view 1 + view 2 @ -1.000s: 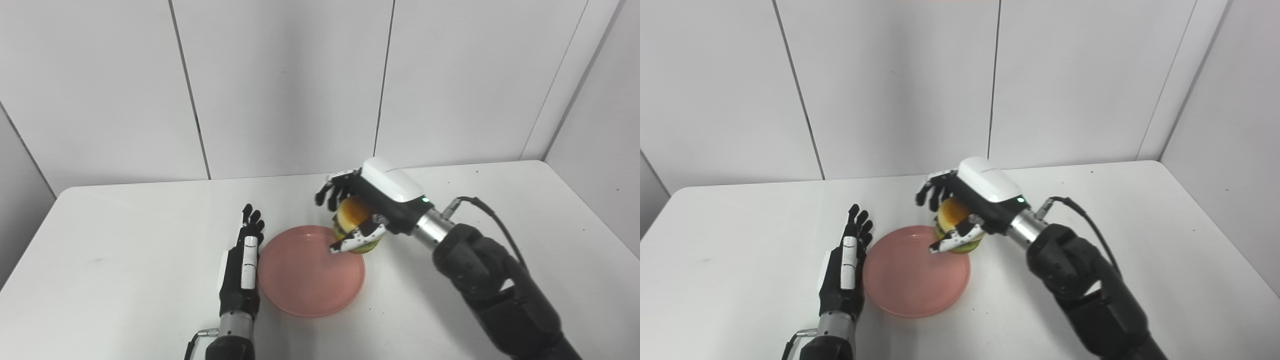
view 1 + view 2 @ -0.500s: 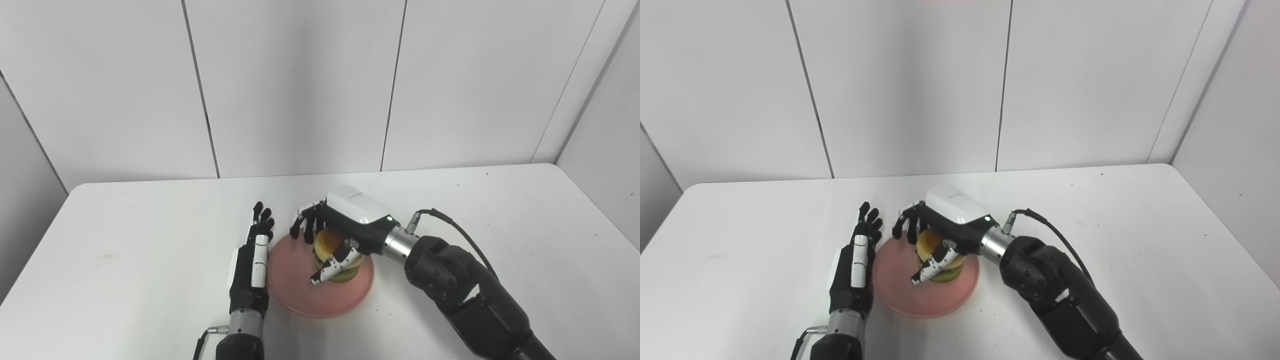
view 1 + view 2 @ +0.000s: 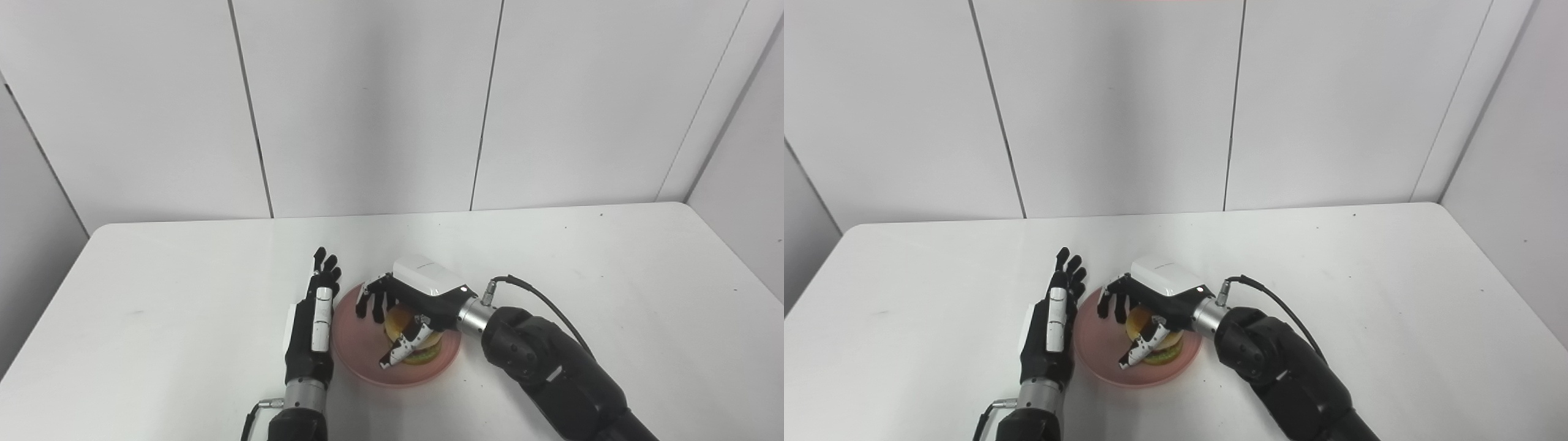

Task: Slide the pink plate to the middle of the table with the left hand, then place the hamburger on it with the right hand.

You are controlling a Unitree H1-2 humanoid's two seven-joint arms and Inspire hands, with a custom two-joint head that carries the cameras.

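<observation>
1. The hamburger (image 3: 415, 335) is enclosed by the right hand (image 3: 409, 303): dark fingers (image 3: 370, 301) are curled over its far-left side and the white-tipped thumb (image 3: 404, 346) is laid against its near side, so the grasp is closed on it.
2. The hamburger is seen low over the right half of the pink plate (image 3: 359, 346); whether its base is already resting on the plate cannot be told, since the underside is hidden by the thumb and palm.
3. The left hand (image 3: 312, 320) is held flat and empty, fingers straight and together, pointed toward the far wall; it lies just beside the plate's left rim, though contact cannot be confirmed.
4. The plate is placed near the middle of the white table (image 3: 582, 263), somewhat toward the near edge.
5. The plate's near rim is set close to the front of the table, between the two forearms.
6. Wide bare surface is left to the far side, to the left of the left hand, and to the right beyond the right arm's cable (image 3: 539, 291).
7. The table's back edge is met by the panelled wall (image 3: 367, 104).
</observation>
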